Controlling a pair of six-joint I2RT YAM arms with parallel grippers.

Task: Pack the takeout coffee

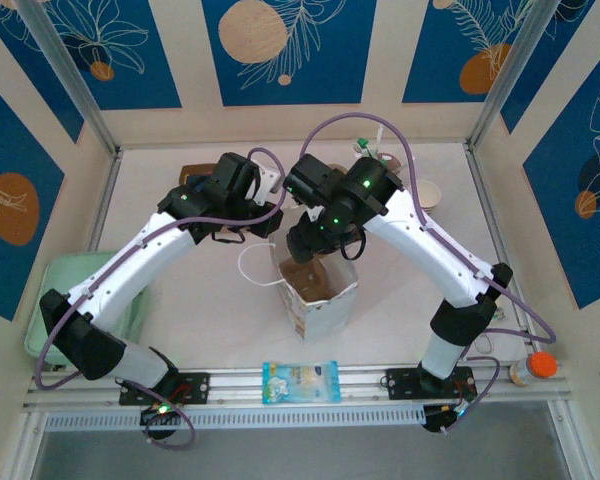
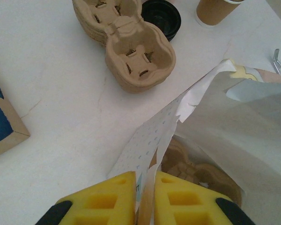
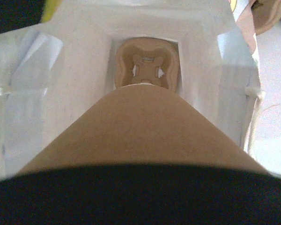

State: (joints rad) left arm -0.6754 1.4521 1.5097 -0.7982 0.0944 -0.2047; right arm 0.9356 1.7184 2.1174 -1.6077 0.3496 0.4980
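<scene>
Coffee cup (image 3: 140, 136), blurred, grasped by the right claw (image 1: 313, 248), hangs over a bag (image 3: 75, 70) holding a tray (image 3: 147, 61); left claw (image 2: 144, 187) pinches its rim.

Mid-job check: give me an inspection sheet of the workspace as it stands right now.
Surface: white table, no spills seen.
Job's things: takeout coffee poised over the open paper bag; pulp carrier on the bag's floor.
Clutter: stack of carriers, black lids, spare cup, blue packet, green tray, orange-capped jar.
Grippers: left gripper shut on the bag's edge; right gripper holds the coffee, fingers hidden.
Cables: purple cables loop above the arms, none in the bag.
Surroundings: blue patterned panels, metal frame.
</scene>
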